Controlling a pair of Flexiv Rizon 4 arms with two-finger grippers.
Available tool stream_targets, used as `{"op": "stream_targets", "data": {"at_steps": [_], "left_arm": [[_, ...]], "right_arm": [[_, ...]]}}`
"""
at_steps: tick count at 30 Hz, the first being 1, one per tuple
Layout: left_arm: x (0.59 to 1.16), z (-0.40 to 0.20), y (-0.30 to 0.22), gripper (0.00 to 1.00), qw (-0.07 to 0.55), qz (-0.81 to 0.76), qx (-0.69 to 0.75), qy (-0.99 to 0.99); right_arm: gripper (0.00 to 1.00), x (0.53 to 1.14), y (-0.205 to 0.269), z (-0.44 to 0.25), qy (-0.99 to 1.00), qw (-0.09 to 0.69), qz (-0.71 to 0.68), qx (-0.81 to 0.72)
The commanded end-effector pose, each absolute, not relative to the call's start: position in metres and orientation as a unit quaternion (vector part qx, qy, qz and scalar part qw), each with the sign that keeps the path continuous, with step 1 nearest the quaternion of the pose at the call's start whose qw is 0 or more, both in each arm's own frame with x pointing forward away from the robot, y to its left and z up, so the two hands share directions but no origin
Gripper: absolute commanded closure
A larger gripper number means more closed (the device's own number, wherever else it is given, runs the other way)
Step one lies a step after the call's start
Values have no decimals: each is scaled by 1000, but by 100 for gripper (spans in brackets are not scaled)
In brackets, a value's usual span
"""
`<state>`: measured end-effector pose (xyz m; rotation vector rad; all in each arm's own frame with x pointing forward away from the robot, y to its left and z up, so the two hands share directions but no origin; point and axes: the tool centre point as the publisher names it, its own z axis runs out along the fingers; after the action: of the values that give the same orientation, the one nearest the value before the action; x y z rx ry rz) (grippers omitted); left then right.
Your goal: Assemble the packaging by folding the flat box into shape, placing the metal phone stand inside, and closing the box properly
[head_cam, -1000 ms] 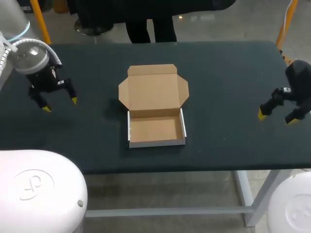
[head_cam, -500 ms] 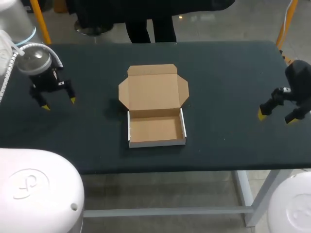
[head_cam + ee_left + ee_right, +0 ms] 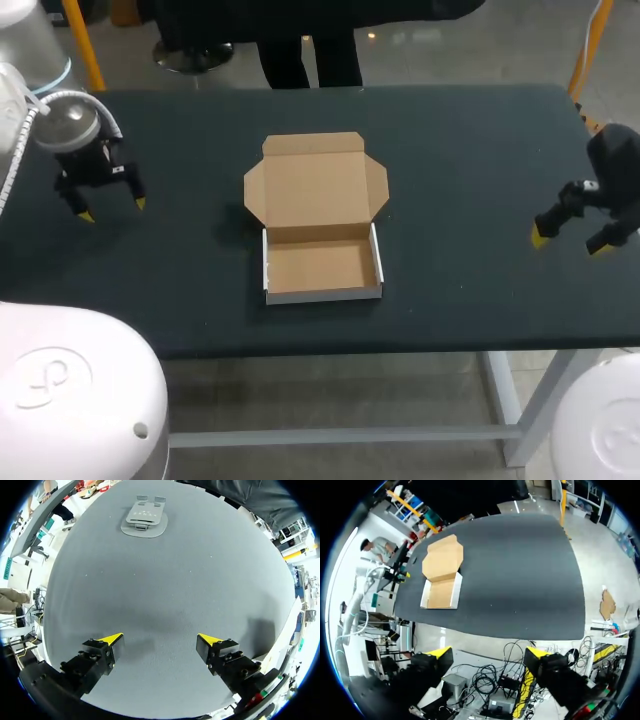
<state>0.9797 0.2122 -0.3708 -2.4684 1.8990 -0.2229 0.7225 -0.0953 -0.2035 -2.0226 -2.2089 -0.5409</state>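
At table [image 3: 470, 150] sides, left end effector [image 3: 113, 210], right end effector [image 3: 569, 245]: aloft, released, empty.

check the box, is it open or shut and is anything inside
Open and empty: the box has its lid folded back flat behind it, and its bare cardboard floor shows.

I count one cardboard box [image 3: 320, 235], one metal phone stand [image 3: 144, 518] and one dark table [image 3: 480, 150]. There are two grippers: the left gripper [image 3: 112, 209] and the right gripper [image 3: 570, 244].
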Motion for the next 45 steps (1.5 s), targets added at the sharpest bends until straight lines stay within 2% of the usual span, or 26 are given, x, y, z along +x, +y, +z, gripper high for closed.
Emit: {"op": "stream_targets", "data": {"at_steps": [1, 19, 45], "left_arm": [[995, -379, 218, 0, 4, -63, -791, 609], [1033, -388, 240, 0, 16, -48, -786, 616], [1083, -393, 263, 0, 2, -38, -780, 624]], "right_arm": [[0, 721, -95, -201, -725, 50, -176, -664], [0, 721, -95, -201, -725, 50, -176, -664], [0, 721, -95, -201, -725, 50, -176, -664]]}}
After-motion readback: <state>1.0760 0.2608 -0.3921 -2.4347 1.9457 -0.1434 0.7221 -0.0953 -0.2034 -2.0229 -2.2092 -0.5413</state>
